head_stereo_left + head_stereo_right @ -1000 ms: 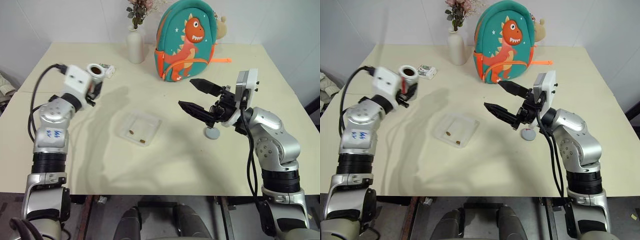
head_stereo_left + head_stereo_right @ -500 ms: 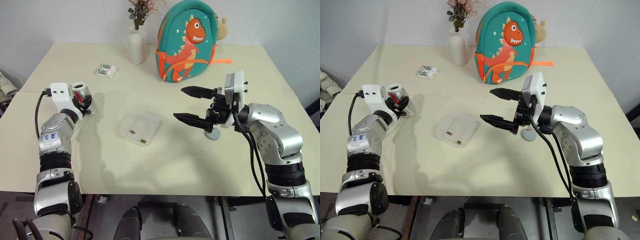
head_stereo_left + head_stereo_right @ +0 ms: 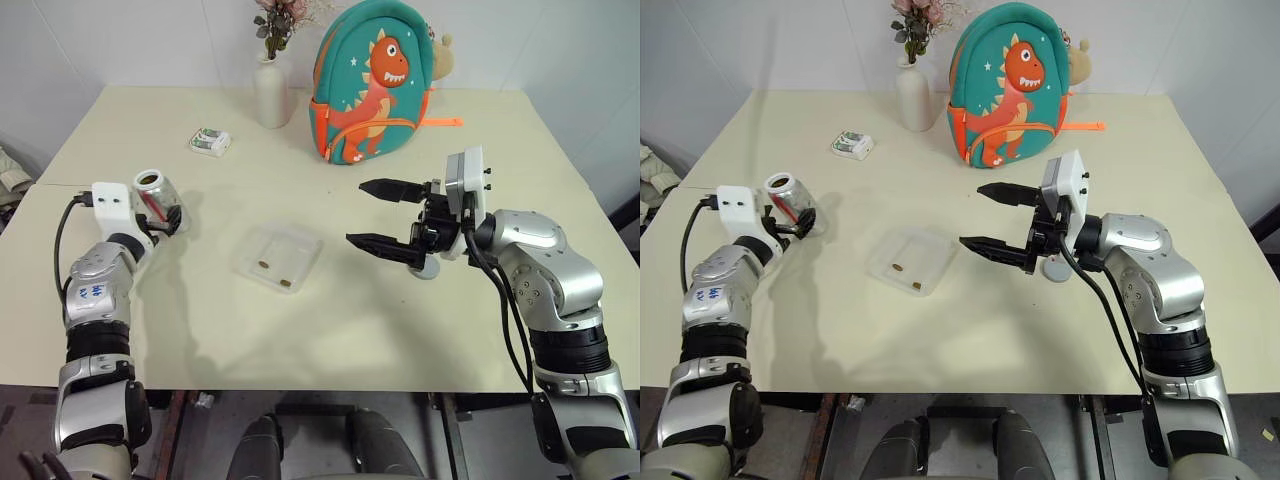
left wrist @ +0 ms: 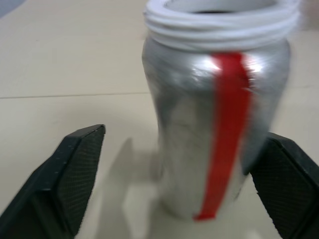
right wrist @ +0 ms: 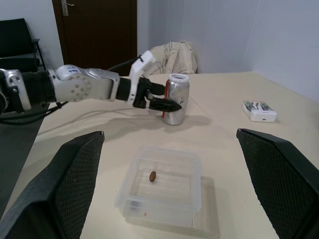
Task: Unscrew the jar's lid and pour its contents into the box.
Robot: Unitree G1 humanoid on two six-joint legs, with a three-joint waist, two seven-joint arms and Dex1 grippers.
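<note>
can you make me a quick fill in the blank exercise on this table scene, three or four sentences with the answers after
1. The jar stands upright on the table with its lid ____.
2. The pellets lie inside the clear ____.
3. The left gripper has its fingers ____ on either side of the jar.
4. The white vase stands beside a ____ backpack with a dinosaur on it.

Answers: off; box; open; green
</note>
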